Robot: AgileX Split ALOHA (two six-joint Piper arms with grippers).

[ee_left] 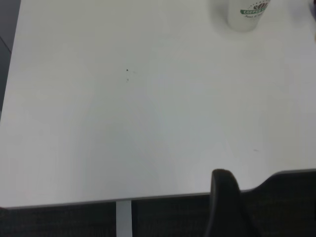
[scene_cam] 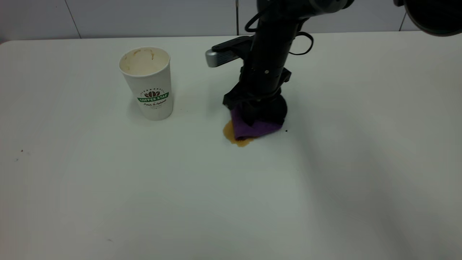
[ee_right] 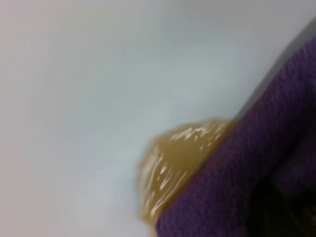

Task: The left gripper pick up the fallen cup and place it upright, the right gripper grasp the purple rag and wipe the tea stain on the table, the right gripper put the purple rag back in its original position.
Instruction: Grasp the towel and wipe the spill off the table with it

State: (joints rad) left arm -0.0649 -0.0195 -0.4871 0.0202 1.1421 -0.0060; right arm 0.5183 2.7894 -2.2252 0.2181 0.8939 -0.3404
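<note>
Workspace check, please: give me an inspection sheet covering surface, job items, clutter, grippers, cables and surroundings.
Surface: white table, wet where the stain lies.
Cup: upright at the exterior view's left, tan residue inside.
Rag: purple, pressed on the table, covering part of the stain.
Stain: brown puddle showing at the rag's near-left edge.
Clutter: dark specks near the left edge, one speck right of the rag.
Right gripper: shut on the rag, down at the table.
Left gripper: off the table edge, away from the cup.
Cables: black loops on the right arm.
Surroundings: pale panelled wall behind.
</note>
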